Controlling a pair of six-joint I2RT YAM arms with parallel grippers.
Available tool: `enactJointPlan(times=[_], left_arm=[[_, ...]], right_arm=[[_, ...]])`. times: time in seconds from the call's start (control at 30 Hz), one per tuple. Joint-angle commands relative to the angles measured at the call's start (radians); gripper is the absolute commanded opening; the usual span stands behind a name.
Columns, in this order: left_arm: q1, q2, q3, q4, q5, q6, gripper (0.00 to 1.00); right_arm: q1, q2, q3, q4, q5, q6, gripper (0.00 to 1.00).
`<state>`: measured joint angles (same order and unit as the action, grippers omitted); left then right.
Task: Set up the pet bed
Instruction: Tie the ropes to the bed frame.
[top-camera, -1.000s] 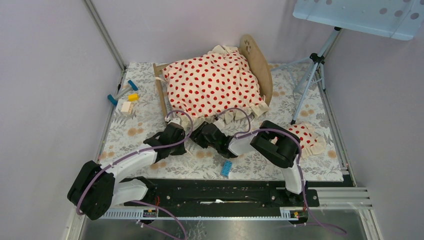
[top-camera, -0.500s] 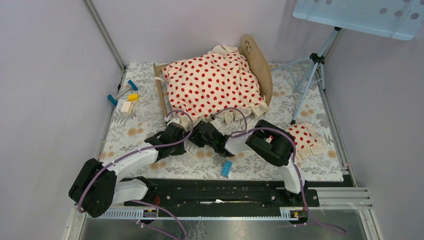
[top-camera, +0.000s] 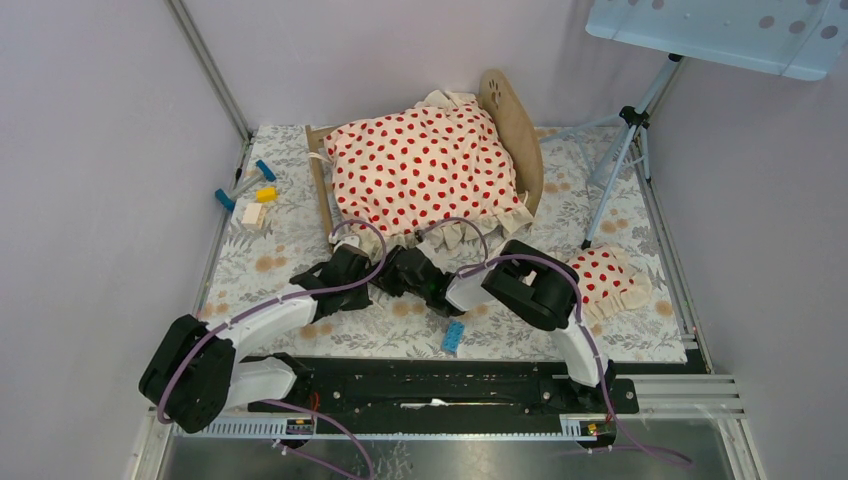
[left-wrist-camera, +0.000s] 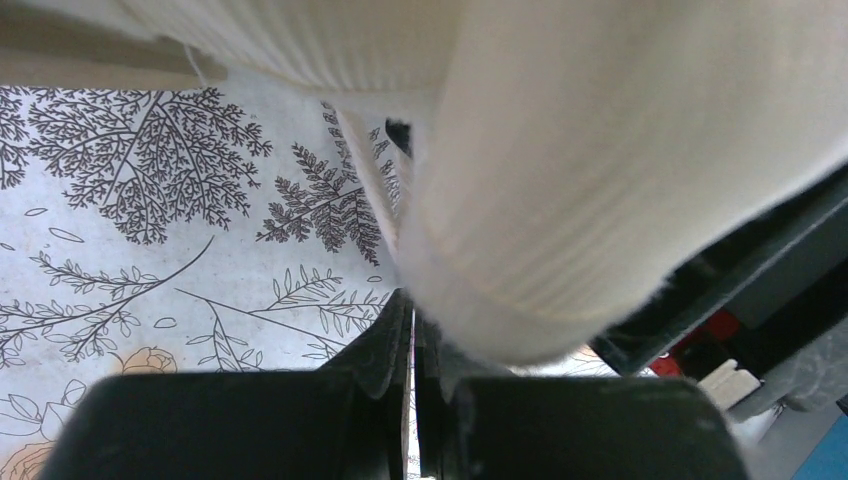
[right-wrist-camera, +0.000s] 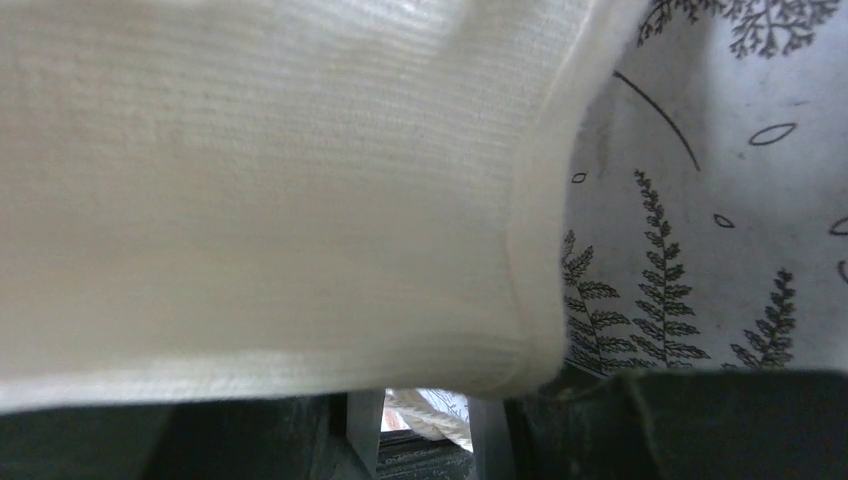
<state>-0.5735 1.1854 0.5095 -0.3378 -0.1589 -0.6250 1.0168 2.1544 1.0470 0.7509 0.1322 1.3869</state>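
Observation:
The pet bed (top-camera: 519, 140) stands at the back of the table, light wood with rounded end boards. A cream red-dotted blanket (top-camera: 425, 170) covers its top, so no mattress shows. My left gripper (top-camera: 348, 256) is at the blanket's near left corner. In the left wrist view its jaws (left-wrist-camera: 413, 312) are shut, with the cream blanket edge (left-wrist-camera: 560, 180) running into their tips. My right gripper (top-camera: 398, 264) sits beside it under the near ruffle. Its jaws (right-wrist-camera: 428, 405) stand apart below the blanket hem (right-wrist-camera: 300, 200), with a bit of ruffle (right-wrist-camera: 435, 408) between them.
A small red-dotted pillow (top-camera: 608, 278) lies on the table at the right. A blue brick (top-camera: 453, 337) lies near the front edge. Several small toys (top-camera: 246, 195) sit at the left. A tripod (top-camera: 618, 150) stands at the back right. Walls close in on three sides.
My right arm has shifted a little to the left along the bed's near side. The blanket's near edge has slid slightly left with it.

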Motion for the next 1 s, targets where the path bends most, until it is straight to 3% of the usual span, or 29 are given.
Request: enactJointPlan(times=[0.0, 0.33, 0.6, 0.7, 0.97], left_arm=[[0.003, 0.009, 0.028, 0.003, 0.007, 0.005, 0.00], [0.004, 0.020, 0.033, 0.006, 0.016, 0.012, 0.00], [0.005, 0.020, 0.031, 0.008, 0.013, 0.011, 0.00], [0.006, 0.013, 0.031, 0.007, 0.008, 0.008, 0.00], [0.006, -0.001, 0.046, -0.026, -0.011, -0.010, 0.25]], right_arm=[[0.008, 0.038, 0.017, 0.007, -0.073, -0.028, 0.38], [0.009, 0.063, 0.039, 0.057, -0.098, -0.033, 0.33], [0.008, 0.019, -0.025, 0.102, -0.043, -0.047, 0.00], [0.008, -0.013, -0.079, 0.138, 0.000, -0.054, 0.00], [0.008, -0.114, -0.185, 0.120, 0.141, -0.063, 0.00]])
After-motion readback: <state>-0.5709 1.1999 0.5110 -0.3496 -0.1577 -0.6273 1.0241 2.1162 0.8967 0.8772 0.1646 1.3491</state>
